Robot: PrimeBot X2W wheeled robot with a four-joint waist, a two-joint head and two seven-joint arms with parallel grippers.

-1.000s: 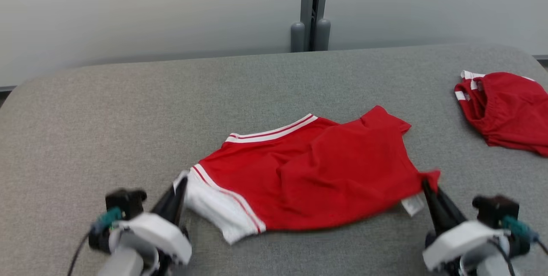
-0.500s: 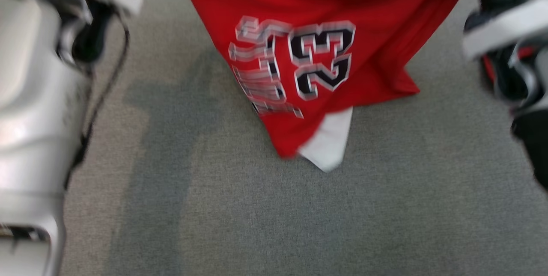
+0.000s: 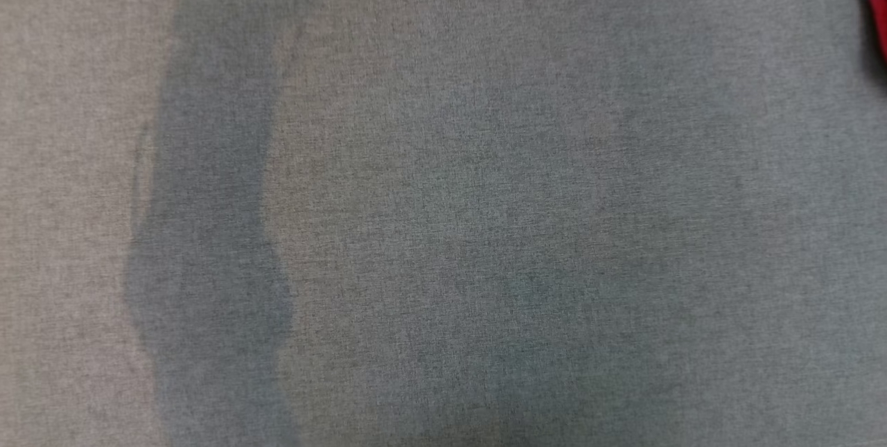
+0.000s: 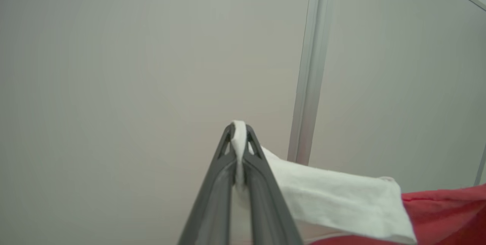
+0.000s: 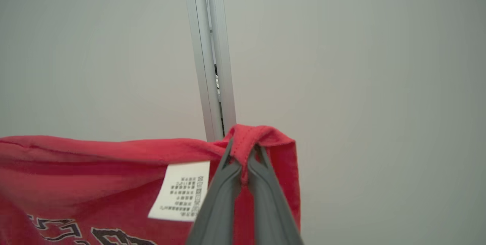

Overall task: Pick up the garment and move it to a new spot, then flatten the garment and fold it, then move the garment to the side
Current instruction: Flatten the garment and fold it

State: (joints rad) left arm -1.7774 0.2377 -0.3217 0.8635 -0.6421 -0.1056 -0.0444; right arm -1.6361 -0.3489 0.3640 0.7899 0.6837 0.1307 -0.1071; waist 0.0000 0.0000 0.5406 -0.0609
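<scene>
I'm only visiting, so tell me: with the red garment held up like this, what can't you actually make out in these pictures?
- Right wrist view: the print on the care label is too small to read.
- Right wrist view: the black lettering on the garment is cut off by the bottom edge.
- Head view: a red and white cloth is cut off by the right edge, so I cannot tell what it is.
</scene>
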